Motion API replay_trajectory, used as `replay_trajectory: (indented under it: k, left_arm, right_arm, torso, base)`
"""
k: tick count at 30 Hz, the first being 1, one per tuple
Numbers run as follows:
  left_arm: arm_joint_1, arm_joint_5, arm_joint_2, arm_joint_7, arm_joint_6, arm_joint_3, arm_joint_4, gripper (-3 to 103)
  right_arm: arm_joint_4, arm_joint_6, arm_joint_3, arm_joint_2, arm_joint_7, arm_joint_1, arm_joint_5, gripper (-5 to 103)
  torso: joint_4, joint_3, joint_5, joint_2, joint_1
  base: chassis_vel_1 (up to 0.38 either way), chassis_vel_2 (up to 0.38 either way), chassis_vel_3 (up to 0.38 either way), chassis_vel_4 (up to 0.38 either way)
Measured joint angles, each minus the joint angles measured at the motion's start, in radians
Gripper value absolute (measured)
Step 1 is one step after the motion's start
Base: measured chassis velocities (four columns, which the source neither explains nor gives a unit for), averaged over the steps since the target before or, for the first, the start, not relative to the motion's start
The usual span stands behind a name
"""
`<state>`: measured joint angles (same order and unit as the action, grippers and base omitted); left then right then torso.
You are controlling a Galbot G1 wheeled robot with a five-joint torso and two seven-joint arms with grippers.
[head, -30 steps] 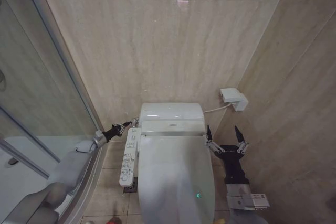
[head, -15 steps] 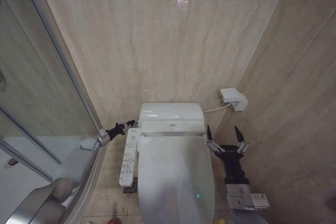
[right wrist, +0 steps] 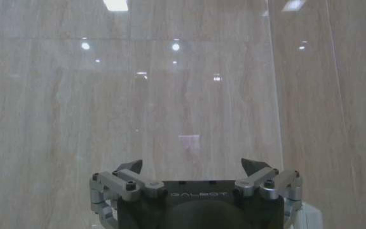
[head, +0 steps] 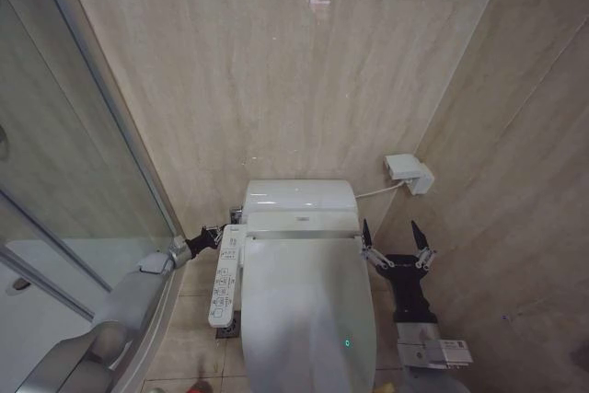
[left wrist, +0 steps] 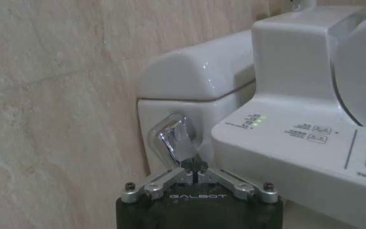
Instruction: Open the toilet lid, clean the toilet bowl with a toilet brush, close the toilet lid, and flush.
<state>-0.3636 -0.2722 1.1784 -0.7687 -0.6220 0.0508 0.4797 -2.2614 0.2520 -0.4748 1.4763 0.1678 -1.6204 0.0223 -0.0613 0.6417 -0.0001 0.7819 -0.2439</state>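
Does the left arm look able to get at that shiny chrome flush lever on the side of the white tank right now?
Probably yes. The left gripper, jaws shut, sits right at the lower end of the chrome flush lever on the white ceramic tank, with nothing between them. The white button panel lies alongside, not across the way.

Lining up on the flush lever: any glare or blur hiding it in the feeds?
Left wrist view: chrome flush lever carries bright highlights but reads clearly just ahead of the left gripper; nearby wall is soft. Head view: toilet lid glossy, mildly reflective. Right wrist view: ceiling lights mirrored as spots on the glossy wall beyond the right gripper.
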Motion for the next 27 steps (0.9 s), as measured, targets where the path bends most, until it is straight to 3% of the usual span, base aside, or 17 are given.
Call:
replay_trajectory:
  k: [27]
  left_arm:
    - [0.007,0.0,0.005,-0.006,-0.001,0.003,-0.009,0]
  right_arm:
    - [0.0,0.0,0.0,0.0,0.0,0.0,0.0,100]
  torso:
    - [-0.0003,0.0,0.0,0.0,0.0]
  base:
    - [0.0,0.0,0.0,0.0]
